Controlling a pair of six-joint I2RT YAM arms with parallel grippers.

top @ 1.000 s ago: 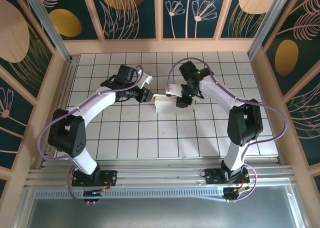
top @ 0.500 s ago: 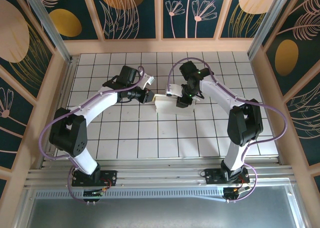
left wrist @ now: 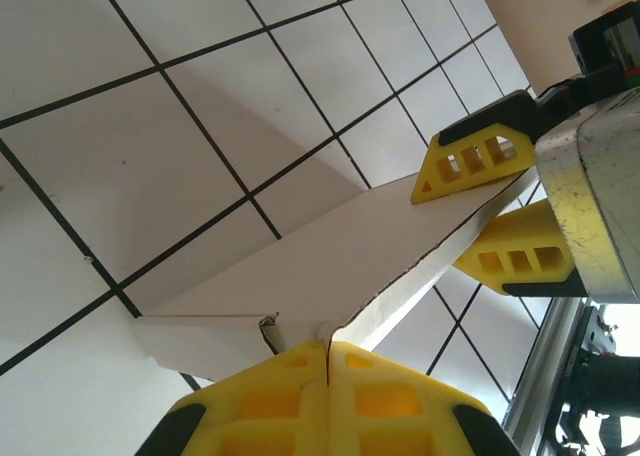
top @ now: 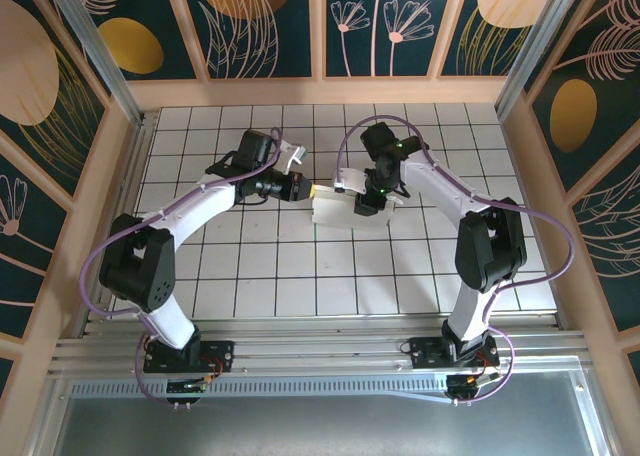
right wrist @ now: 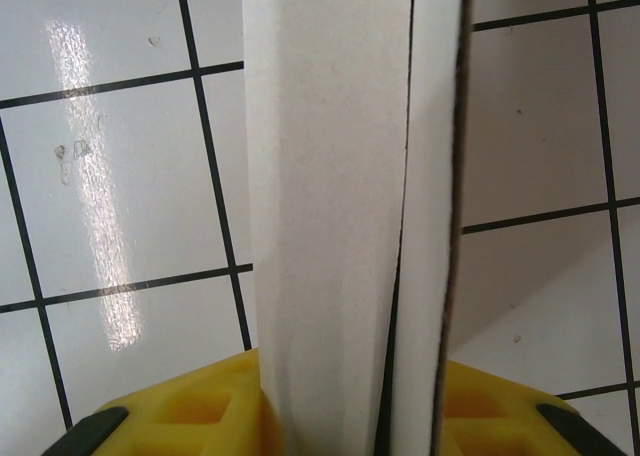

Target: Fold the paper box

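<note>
Left gripper (left wrist: pixel 328 354), fingers clenched on the left edge of the paper box (top: pixel 333 208), which is held off the tiled counter (top: pixel 260 266) at mid-depth. Beyond it, the right gripper (top: pixel 365 204) fingers clamp the box's right panel. Judged best: swing each panel about its crease with firm grips, never stretching the thin card.
</note>
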